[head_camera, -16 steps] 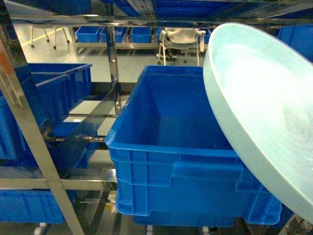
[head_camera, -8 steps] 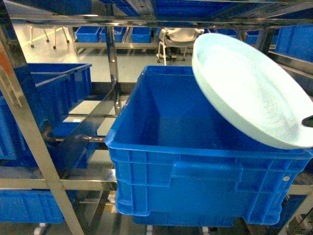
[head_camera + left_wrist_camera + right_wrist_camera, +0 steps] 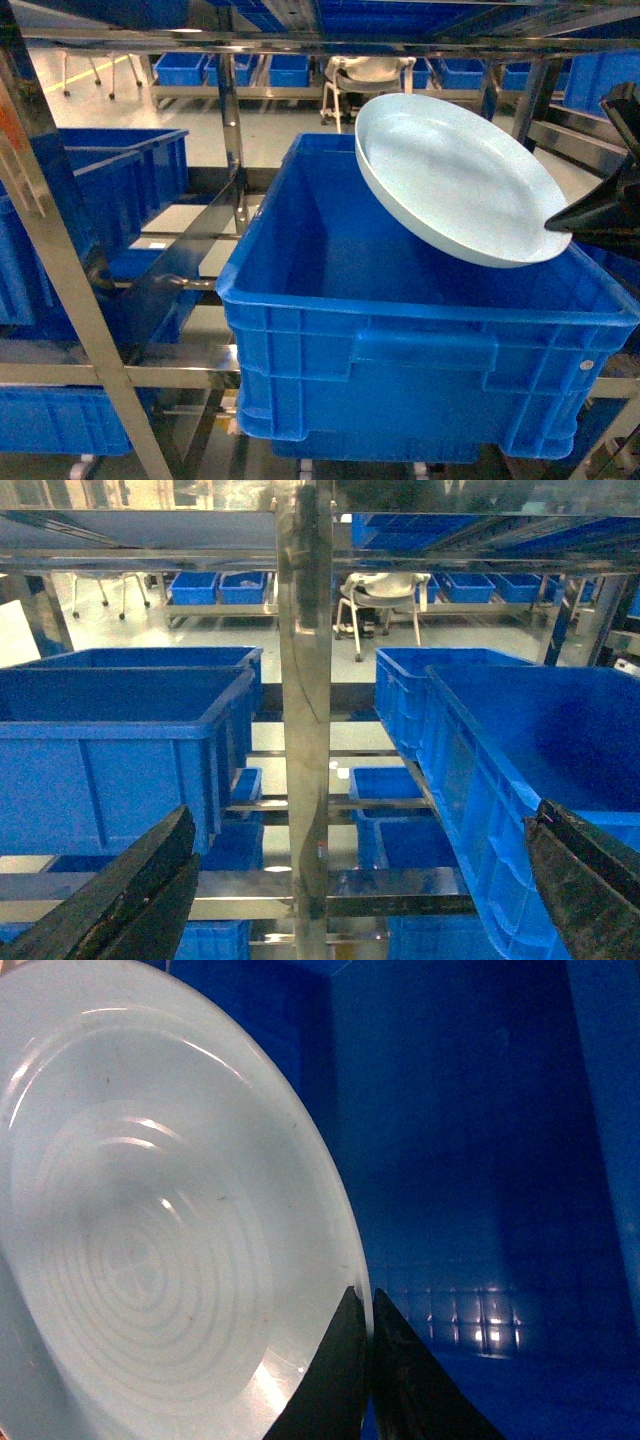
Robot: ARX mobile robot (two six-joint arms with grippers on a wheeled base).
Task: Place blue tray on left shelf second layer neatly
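Note:
The blue tray (image 3: 450, 175) is a pale sky-blue oval dish, held tilted over the open top of a big dark-blue crate (image 3: 400, 350). My right gripper (image 3: 560, 222) comes in from the right and is shut on the tray's near right rim. In the right wrist view its fingers (image 3: 368, 1305) pinch that rim, with the tray's ringed inside (image 3: 150, 1220) to the left and the crate's floor behind. The left shelf is a shiny steel rack (image 3: 60, 270) whose tiers carry crates. My left gripper (image 3: 362, 815) is open and empty, facing a rack post (image 3: 305, 730).
More dark-blue crates fill the rack on the left (image 3: 110, 190) and below (image 3: 50, 420). A crossbar (image 3: 300, 40) runs just above the tray. In the left wrist view crates stand on both sides of the post (image 3: 120, 750) (image 3: 540, 770). A white chair (image 3: 370, 80) stands on the floor behind.
The tray has swung left and away from the camera, from filling the right side to hanging over the crate. My right gripper has come into the head view at the right edge.

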